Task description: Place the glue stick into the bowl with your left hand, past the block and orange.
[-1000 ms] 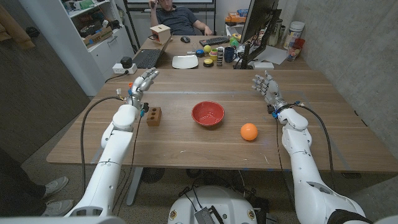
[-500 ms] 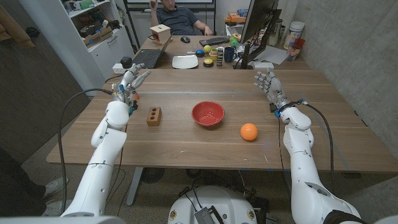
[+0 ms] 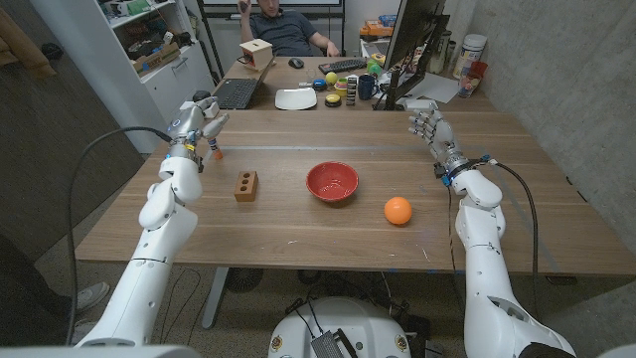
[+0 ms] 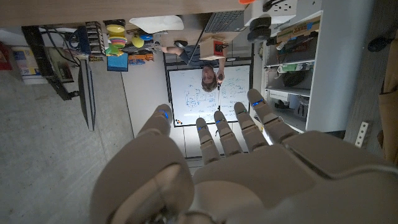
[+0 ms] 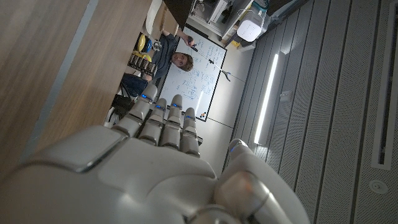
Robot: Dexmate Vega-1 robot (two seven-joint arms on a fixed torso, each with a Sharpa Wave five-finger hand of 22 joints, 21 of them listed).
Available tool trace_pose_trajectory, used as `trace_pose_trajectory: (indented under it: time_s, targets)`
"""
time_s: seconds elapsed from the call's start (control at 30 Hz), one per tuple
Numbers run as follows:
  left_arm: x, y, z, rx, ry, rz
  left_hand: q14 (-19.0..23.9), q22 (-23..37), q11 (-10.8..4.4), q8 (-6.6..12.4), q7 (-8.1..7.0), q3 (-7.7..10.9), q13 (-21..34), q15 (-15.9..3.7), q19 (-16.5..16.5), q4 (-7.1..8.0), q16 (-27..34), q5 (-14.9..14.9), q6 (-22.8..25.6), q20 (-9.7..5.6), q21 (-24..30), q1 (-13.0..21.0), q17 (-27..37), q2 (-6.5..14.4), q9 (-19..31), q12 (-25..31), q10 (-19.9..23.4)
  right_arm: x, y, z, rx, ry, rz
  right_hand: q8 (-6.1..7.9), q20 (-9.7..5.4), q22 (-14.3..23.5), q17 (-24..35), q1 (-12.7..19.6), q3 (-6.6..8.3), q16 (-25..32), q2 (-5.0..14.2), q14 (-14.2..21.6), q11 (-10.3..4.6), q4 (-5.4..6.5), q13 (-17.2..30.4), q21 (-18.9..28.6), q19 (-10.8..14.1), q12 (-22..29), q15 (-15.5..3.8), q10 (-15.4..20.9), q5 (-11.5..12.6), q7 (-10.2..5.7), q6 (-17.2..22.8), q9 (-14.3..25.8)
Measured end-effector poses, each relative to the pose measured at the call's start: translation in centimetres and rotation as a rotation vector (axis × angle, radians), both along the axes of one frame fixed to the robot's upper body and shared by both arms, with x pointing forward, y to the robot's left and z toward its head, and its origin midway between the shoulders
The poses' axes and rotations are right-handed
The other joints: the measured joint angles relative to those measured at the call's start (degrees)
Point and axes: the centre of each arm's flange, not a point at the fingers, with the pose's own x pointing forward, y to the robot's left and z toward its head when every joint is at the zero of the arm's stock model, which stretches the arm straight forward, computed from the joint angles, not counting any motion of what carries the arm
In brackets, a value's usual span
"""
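Nearest to me on the brown wood-grain table (image 3: 298, 234) sits the smooth round orange ball (image 3: 397, 210), on my right side, well apart from either hand. Just beyond it, at the middle of the table, stands the glossy red round bowl (image 3: 332, 182); its hollow holds nothing. To the left of the bowl, with a gap between them, lies the small brown wooden block (image 3: 245, 185), a rectangular piece with three dark round holes in its top face.

Farther back on my left, my left hand (image 3: 193, 124) hangs above the table's far left corner, its pale grey fingers (image 4: 219, 134) spread and straight, gripping nothing. Just beside it, on the side toward the bowl, the small glue stick with an orange cap (image 3: 217, 151) stands upright on the wood; I cannot tell whether a fingertip touches it. The stick is well apart from the bowl, with the block between the two.

On my right, my right hand (image 3: 428, 126) is raised over the far right part of the table, fingers (image 5: 163, 121) extended side by side and loose, holding nothing. Its shell is smooth, rounded grey plastic.

Behind the table's far edge stand a second desk with a white plate (image 3: 295, 98), a black keyboard (image 3: 343, 66) and a dark monitor (image 3: 407, 45), and a seated person (image 3: 283, 30).
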Motion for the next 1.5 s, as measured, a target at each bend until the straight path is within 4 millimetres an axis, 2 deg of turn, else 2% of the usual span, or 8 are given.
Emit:
trace_pose_trajectory:
  time_s: [0.27,0.37,0.5,0.63,0.87,1.17,1.5]
  targets:
    - [-0.4,0.3,1.0,0.099,-0.014,0.123,-1.0,0.0,-0.48,0.00,-0.03,0.07,0.0,0.15,-0.2,-0.55,-0.2,0.0,-0.3,-0.21,0.0,1.3,0.1,-0.4,0.0,-0.7,-1.5,-0.4,-0.1,0.2,-0.010,-0.016,-0.008,0.00,0.00,0.0,0.0,0.0,-0.25,0.0,0.00,0.0,-0.31,0.25,0.0,0.0,0.0,0.0,0.00,0.3,0.0,0.00,0.0,0.0]
    - [-0.5,0.5,2.0,0.156,-0.018,0.195,-3.2,-0.1,-0.41,-0.42,-0.03,-0.25,0.0,0.16,-0.4,-0.87,-0.9,0.0,-2.1,0.02,-0.5,1.7,0.3,-0.8,0.0,-1.1,-3.4,-0.5,0.0,0.2,-0.017,-0.025,-0.014,0.00,0.00,0.0,0.0,0.0,-0.25,0.0,0.00,0.0,-0.31,0.25,0.0,0.0,0.0,0.0,0.00,0.3,0.0,0.00,0.0,0.0]
    - [-0.5,0.9,2.6,0.181,-0.013,0.241,-8.1,-0.3,-0.06,-1.31,0.06,-1.24,0.0,0.26,-0.7,-1.47,-1.7,0.0,-6.1,0.33,-1.5,2.7,0.1,-1.8,0.0,-1.8,-8.4,-0.6,0.0,0.3,-0.021,-0.031,-0.016,0.00,0.00,0.0,0.0,0.0,-0.25,0.0,0.00,0.0,-0.31,0.25,0.0,0.0,0.0,0.0,0.00,0.3,0.0,0.00,0.0,0.0]
    - [-0.3,1.6,3.2,0.199,-0.010,0.286,-11.7,-0.5,0.22,-1.56,0.15,-2.47,-0.2,0.44,-0.7,-0.70,-1.7,0.3,-11.1,0.33,-2.6,2.4,-0.2,-2.1,0.0,-1.8,-13.2,-0.7,0.0,0.3,-0.029,-0.039,-0.022,0.00,0.01,0.0,0.0,0.0,-0.25,0.0,0.00,0.0,-0.31,0.25,0.0,-0.4,0.0,0.0,0.00,0.3,0.0,0.00,0.0,0.0]
    - [0.3,2.4,4.2,0.211,-0.007,0.328,-14.7,-0.5,0.52,-2.00,0.20,-4.15,-0.2,0.47,-1.6,0.97,-1.7,0.9,-17.1,1.15,-4.1,1.1,-0.2,-2.0,0.0,-1.8,-18.0,-0.9,0.2,0.5,-0.040,-0.051,-0.026,0.00,0.01,0.0,0.0,0.0,-0.27,0.0,0.00,0.0,-0.31,0.27,0.0,-0.4,0.0,0.0,0.00,0.3,0.0,0.00,0.0,0.0]
    - [2.0,3.3,5.2,0.204,0.007,0.363,-16.1,-0.5,0.41,-2.00,0.22,-5.95,-0.5,0.34,-2.7,1.84,-1.7,1.1,-19.9,1.24,-5.4,-0.5,-0.4,-2.6,0.0,-1.8,-20.1,-1.3,0.5,0.8,-0.058,-0.069,-0.036,0.00,0.01,0.0,0.0,0.0,-0.74,0.0,0.00,0.0,-0.10,0.27,0.0,-0.6,0.0,0.0,0.00,0.5,0.0,-0.01,0.0,0.0]
    - [4.1,3.8,6.0,0.198,0.006,0.387,-15.9,-0.5,0.73,-1.69,-0.01,-7.36,-0.5,0.48,-2.0,2.04,-1.3,1.5,-20.3,1.44,-5.8,-1.9,-0.4,-3.9,0.0,-1.3,-19.8,-1.8,0.7,1.2,-0.074,-0.087,-0.049,0.00,0.01,0.0,0.0,0.0,-0.74,0.0,0.00,0.0,-0.10,0.27,0.0,-0.8,0.0,0.0,0.00,0.5,0.0,-0.01,0.0,0.0]
